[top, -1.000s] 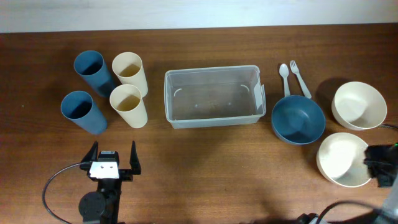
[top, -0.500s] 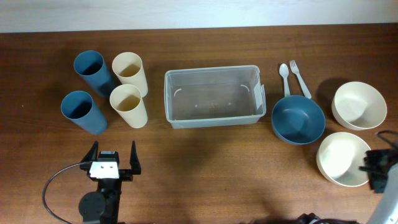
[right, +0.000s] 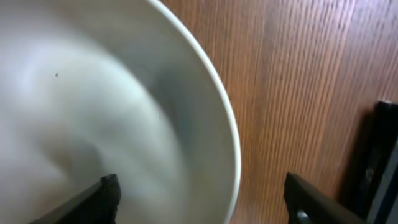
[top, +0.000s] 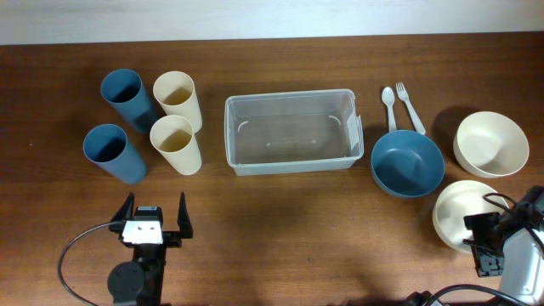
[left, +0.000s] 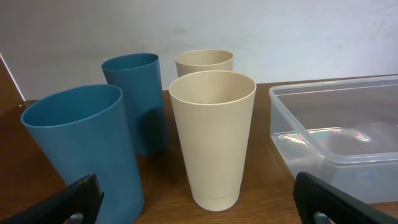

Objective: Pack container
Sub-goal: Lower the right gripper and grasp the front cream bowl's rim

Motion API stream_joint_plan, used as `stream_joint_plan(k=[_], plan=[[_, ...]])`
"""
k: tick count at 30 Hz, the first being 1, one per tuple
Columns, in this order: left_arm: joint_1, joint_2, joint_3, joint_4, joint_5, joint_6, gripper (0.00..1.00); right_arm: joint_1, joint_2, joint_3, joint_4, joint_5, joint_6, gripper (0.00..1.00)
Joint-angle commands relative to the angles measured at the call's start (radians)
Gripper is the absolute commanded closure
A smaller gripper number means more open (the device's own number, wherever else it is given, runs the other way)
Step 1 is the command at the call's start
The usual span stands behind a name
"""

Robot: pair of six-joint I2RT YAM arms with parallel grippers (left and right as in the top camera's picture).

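The container (top: 290,136) sits empty on the bench, ahead of the left tool (top: 154,206) and off to its right, and well forward-left of the right tool (right: 202,193), past the blue bowl (top: 407,163). Looks like thin clear plastic to me, so light, a bit flexy and slick. I'd pinch over the rim at a short end rather than squeeze the walls. Left tool's fingers are spread wide on nothing, and the right tool's are apart too, straddling the rim of a cream bowl (top: 459,212).
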Motion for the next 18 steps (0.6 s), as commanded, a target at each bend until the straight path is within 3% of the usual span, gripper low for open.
stream_joint_plan(k=[1,14,16,18], plan=[[0.003,-0.009,-0.006,0.000,0.011,0.016,0.00,-0.005,0.012,-0.003,0.011,-0.006,-0.007,0.20],[0.003,-0.009,-0.006,0.000,0.011,0.016,0.00,-0.005,0.221,-0.009,0.137,-0.011,-0.007,0.20],[0.003,-0.009,-0.006,0.000,0.011,0.016,0.00,-0.005,0.230,-0.009,0.143,-0.010,-0.008,0.28],[0.003,-0.009,-0.006,0.000,0.011,0.016,0.00,-0.005,0.231,-0.009,0.145,-0.011,-0.008,0.45]])
